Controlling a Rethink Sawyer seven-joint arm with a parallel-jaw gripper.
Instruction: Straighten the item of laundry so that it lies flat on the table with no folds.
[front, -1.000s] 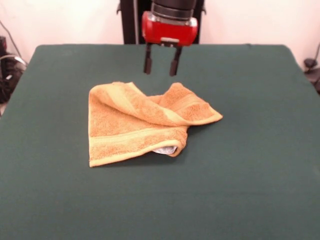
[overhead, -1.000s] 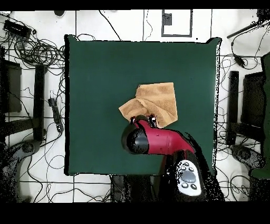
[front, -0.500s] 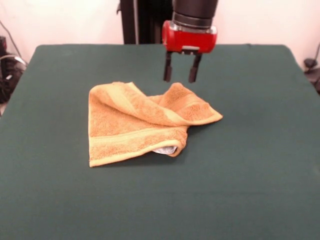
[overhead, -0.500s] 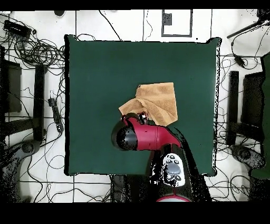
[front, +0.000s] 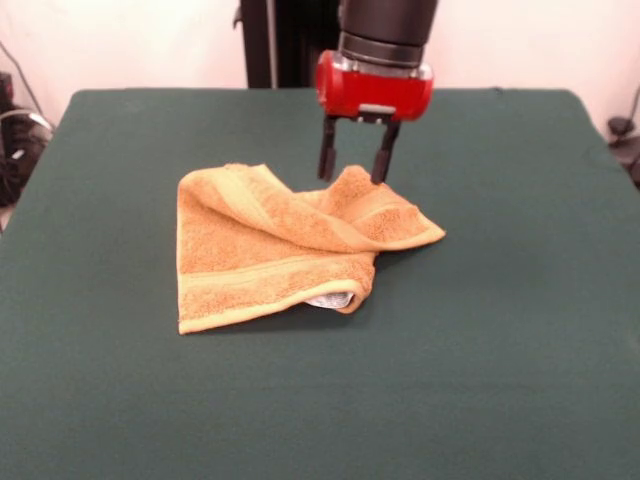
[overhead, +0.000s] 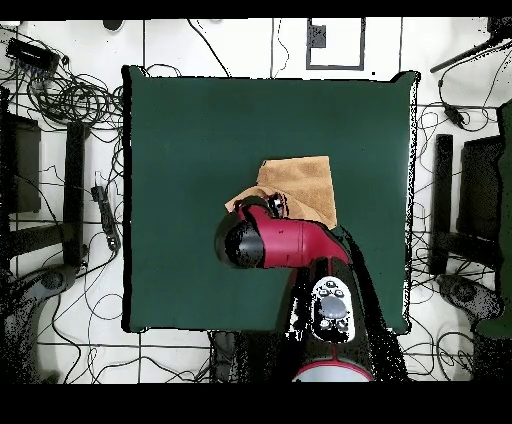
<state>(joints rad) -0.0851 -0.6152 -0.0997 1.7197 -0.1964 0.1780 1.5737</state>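
The orange-tan towel (front: 275, 250) lies folded over itself in the middle of the dark green table (front: 500, 330), with a raised fold at its far right and a white tag peeking out at its near edge. My gripper (front: 352, 170) hangs open just above that raised fold, one finger on either side of its peak. In the overhead view the towel (overhead: 300, 185) lies just past the red arm, which hides my gripper.
The black pedestal (front: 270, 40) stands behind the table's far edge. Cables and stands (overhead: 60, 100) lie on the floor around the table (overhead: 180, 130) in the overhead view.
My gripper has moved from the far edge towards the towel, now straddling the raised fold. The towel has not moved.
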